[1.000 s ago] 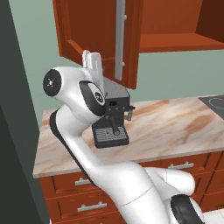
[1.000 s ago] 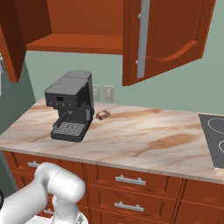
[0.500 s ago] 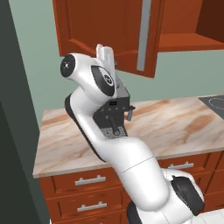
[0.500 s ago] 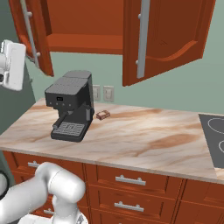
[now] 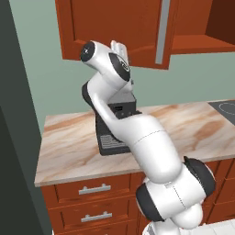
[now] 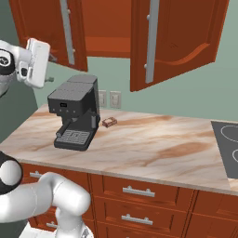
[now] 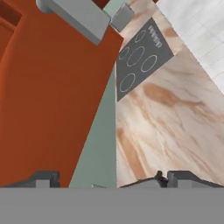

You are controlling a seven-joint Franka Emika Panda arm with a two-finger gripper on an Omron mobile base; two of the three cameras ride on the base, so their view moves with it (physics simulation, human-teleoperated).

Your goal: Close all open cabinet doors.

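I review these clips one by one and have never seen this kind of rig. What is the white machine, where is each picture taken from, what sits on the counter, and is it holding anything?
The white machine is a robot arm on a base that drives, in a rendered kitchen. Two pictures come from cameras on the base, behind the arm to its left and right. The third comes from a camera on the hand, looking along the gripper.

The hand is raised beside the left cabinet door. That door and the right cabinet door both hang open. In the hand view the fingertips stand apart with nothing between them, so it holds nothing.

On the marble counter stand a black coffee machine and a small brown item near the wall. A black cooktop is set into the counter at the right.
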